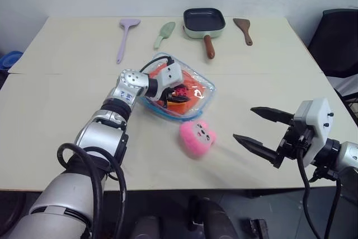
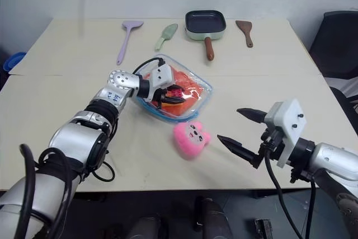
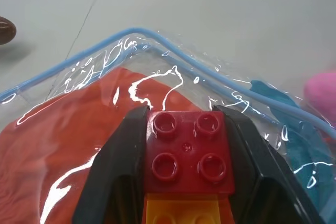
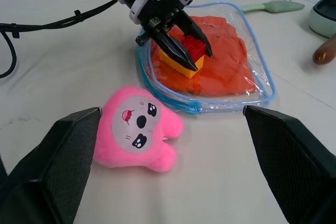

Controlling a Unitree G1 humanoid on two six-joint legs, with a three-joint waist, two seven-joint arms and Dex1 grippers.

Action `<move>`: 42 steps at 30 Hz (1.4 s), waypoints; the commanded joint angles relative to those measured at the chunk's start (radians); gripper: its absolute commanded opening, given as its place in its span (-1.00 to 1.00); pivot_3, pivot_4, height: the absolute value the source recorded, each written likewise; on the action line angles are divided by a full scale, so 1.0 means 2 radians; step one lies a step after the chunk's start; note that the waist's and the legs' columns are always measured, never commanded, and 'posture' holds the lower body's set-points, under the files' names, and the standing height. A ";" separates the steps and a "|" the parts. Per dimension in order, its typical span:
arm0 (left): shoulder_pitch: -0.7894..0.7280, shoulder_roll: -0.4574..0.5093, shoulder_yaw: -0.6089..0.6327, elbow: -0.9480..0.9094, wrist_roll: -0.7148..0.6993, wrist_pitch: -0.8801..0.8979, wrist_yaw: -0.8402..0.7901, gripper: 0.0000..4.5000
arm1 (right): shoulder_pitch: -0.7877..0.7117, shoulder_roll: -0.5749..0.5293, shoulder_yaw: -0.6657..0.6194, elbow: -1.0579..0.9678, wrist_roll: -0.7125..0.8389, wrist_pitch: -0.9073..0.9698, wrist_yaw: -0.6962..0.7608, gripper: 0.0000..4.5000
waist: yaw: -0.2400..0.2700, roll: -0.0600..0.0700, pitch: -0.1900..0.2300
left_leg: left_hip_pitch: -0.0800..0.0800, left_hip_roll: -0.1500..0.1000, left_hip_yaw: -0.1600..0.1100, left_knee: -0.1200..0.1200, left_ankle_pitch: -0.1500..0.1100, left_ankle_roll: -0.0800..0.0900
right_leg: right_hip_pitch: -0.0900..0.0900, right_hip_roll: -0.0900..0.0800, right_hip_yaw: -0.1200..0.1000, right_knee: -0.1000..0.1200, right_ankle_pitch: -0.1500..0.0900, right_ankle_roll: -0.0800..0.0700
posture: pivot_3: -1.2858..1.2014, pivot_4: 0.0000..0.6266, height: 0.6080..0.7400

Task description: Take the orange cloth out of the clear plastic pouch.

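L claw [image 4: 190, 52] pinches a red-and-yellow stacked toy brick [image 3: 188, 153] over wrinkled orange cloth [image 4: 231, 72] in clear blue-trimmed plastic pouch [image 4: 265, 74]; R claw [image 1: 258, 130] spread, holding nothing, near pink plush toy [image 1: 197, 136] on counter [image 1: 67, 104].

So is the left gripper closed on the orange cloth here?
No. In the left wrist view the left gripper is shut on a red and yellow toy brick, with the orange cloth lying inside the clear plastic pouch.

Head stereo overhead; wrist cameras close
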 commanded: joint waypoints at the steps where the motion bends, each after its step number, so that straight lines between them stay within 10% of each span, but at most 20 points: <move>1: 0.000 0.025 0.016 -0.018 -0.008 -0.001 -0.017 -0.33 | -0.020 -0.013 0.002 0.005 0.003 -0.007 0.007 1.00 | -0.001 0.000 0.000 | 0.000 0.000 0.000 0.000 0.000 0.000 | 0.000 0.000 0.000 0.000 0.000 0.000 | 0.03 -0.52 1.00; 9: 0.063 0.133 0.066 -0.141 -0.048 0.064 -0.020 -0.33 | -0.081 -0.015 0.057 0.030 0.011 -0.006 0.035 1.00 | -0.011 0.000 0.000 | 0.000 0.001 0.000 0.000 0.000 0.000 | 0.000 0.000 0.000 0.001 0.000 0.000 | 0.03 -0.52 1.00; 17: 0.325 0.291 0.189 -0.380 -0.091 0.241 0.052 -0.33 | -0.156 -0.002 0.150 0.082 -0.009 -0.015 0.100 1.00 | -0.020 0.000 0.000 | 0.003 0.002 0.000 0.000 0.000 0.000 | -0.001 0.000 0.000 0.001 0.000 0.000 | 0.03 -0.52 1.00; 26: 0.467 0.318 0.268 -0.419 -0.110 0.300 0.152 -0.33 | -0.214 0.022 0.214 0.149 -0.050 -0.033 0.157 1.00 | -0.004 -0.001 0.000 | 0.003 0.002 0.000 0.000 0.000 0.000 | 0.000 -0.002 0.000 0.001 0.000 0.000 | 0.03 -0.52 1.00; 35: 0.523 0.350 0.301 -0.448 -0.129 0.309 0.164 0.89 | -0.215 0.031 0.214 0.161 -0.066 -0.038 0.176 1.00 | -0.011 -0.001 -0.001 | 0.003 0.002 0.000 0.000 0.000 0.000 | -0.001 -0.002 0.000 0.001 0.000 -0.001 | 0.03 -0.52 1.00; 42: 0.531 0.406 0.358 -0.512 -0.207 0.339 0.073 0.89 | -0.202 0.027 0.198 0.156 -0.066 -0.035 0.174 1.00 | -0.011 -0.001 -0.001 | 0.002 0.002 0.000 0.000 0.000 0.000 | -0.001 -0.002 -0.001 0.001 0.000 -0.001 | 0.03 -0.52 1.00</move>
